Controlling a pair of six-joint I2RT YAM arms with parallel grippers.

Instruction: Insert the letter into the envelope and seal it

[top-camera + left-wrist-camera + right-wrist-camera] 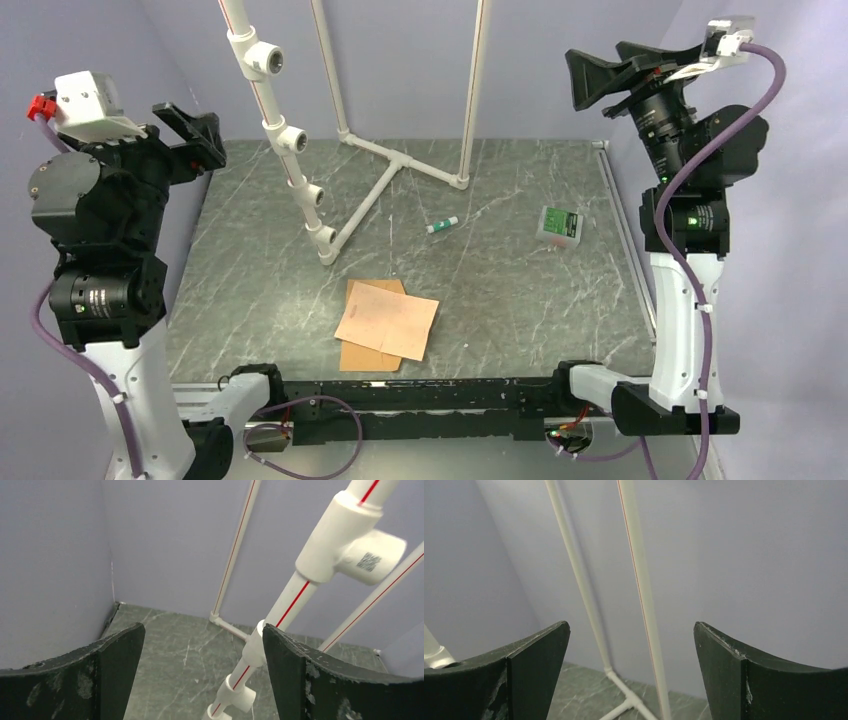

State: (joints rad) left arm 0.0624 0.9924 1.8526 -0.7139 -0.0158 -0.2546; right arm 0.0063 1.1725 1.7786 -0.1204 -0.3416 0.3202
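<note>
The pale peach letter (390, 320) lies flat on the grey table near the front middle, overlapping the darker kraft-brown envelope (366, 358), whose edges show at the letter's top left and bottom. My left gripper (192, 130) is raised high at the far left, open and empty. My right gripper (597, 80) is raised high at the far right, open and empty. Both are far from the papers. In the left wrist view the gripper (204, 645) has its jaws wide apart; so does the gripper in the right wrist view (631, 645). Neither wrist view shows the papers.
A white PVC pipe frame (300, 170) stands at the back left and centre, with a base tee (400, 160). A small green-capped glue stick (442, 226) and a clear box with green content (560, 227) lie at the back right.
</note>
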